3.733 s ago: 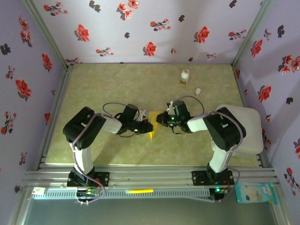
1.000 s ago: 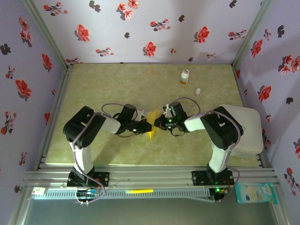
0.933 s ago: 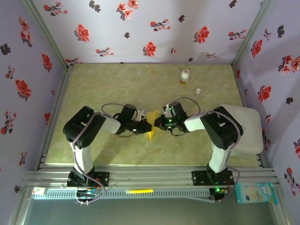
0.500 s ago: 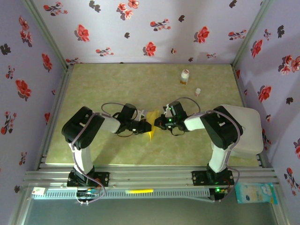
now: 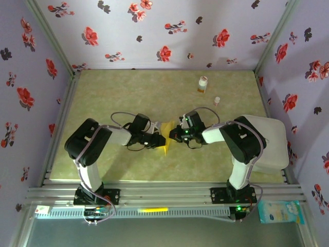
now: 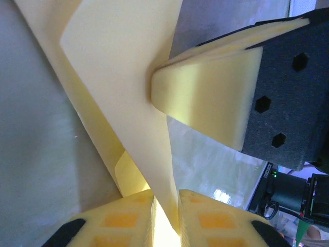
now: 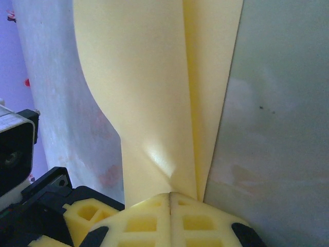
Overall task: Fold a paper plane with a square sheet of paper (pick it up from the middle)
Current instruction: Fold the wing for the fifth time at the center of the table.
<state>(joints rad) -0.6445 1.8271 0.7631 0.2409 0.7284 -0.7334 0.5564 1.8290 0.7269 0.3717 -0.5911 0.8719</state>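
Here, near the middle of the table (image 5: 128,98), the folded sheet of paper (image 7: 154,77) sits between the two arms. Its long axis runs near to far, crosswise to the line the jaws make. The right jaws, on the right arm (image 5: 216,135), are closed tight on its right side. The left jaws, on the left arm (image 5: 121,136), stand a slit apart with the paper's edge between the pads (image 6: 113,224); whether they pinch it I cannot tell. Both reach it equally, so the next crease likely depends on the right hold. Farther back, well apart, stands a small bottle (image 5: 202,84).
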